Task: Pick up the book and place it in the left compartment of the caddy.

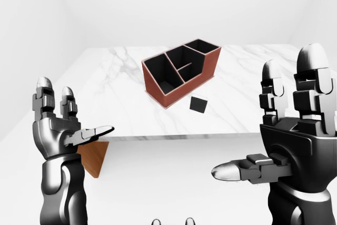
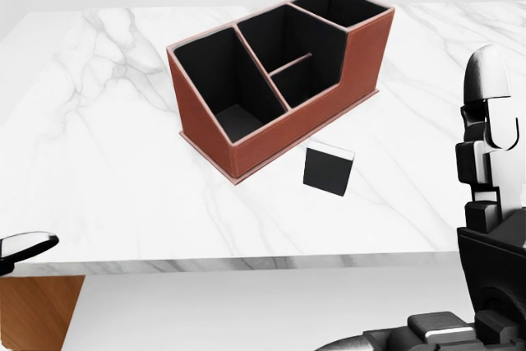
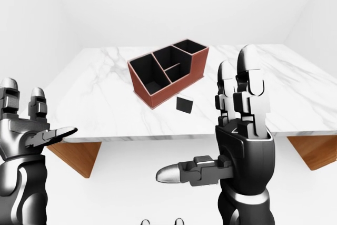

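Observation:
A small black book (image 2: pixel 328 168) stands upright on the white marble table (image 2: pixel 99 170), just below and right of the caddy. The reddish-brown caddy (image 2: pixel 279 71) has black compartments and stands turned at an angle; its large left compartment (image 2: pixel 222 80) is empty. My left hand (image 1: pixel 63 125) is raised at the left of the left-eye view, fingers spread open and empty, off the table's near edge. My right hand (image 1: pixel 284 135) is raised at the right, open and empty, below and right of the book.
The table's near edge (image 2: pixel 246 265) runs across the bottom of the head view. A wooden leg (image 1: pixel 95 156) shows under the table's left corner and another under the right corner (image 3: pixel 316 151). White walls surround the table.

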`<state>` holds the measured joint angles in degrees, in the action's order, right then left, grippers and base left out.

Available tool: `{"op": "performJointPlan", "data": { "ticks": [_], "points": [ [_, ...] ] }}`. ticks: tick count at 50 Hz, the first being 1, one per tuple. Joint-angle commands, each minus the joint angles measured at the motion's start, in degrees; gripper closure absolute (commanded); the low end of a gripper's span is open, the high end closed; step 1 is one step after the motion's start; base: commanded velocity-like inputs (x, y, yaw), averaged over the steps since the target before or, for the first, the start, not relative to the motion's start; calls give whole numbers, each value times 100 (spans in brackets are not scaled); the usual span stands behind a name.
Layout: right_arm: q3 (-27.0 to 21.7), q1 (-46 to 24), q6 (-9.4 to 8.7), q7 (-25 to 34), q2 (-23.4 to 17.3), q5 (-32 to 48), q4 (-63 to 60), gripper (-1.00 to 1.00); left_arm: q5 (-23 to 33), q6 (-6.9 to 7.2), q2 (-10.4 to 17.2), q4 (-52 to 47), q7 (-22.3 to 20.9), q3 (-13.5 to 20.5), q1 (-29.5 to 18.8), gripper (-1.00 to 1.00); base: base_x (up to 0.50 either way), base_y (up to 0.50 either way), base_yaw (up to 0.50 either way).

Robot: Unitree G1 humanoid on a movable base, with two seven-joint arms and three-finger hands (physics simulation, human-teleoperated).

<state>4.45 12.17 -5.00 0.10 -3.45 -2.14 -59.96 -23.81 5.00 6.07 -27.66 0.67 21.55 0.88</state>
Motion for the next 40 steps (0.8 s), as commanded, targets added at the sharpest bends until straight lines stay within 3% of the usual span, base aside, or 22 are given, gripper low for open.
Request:
{"op": "performJointPlan", "data": {
  "ticks": [1, 40],
  "points": [
    [3, -16, 0, -151, -105, -178, -4, -100, -11, 0, -11, -34, -3, 8, -6, -100, 50, 6, 0],
    [-31, 38, 0, -22, -50, -133, -4, -100, -15, 0, -25, -162, 13, 13, 13, -100, 50, 6, 0]
  ]
}}
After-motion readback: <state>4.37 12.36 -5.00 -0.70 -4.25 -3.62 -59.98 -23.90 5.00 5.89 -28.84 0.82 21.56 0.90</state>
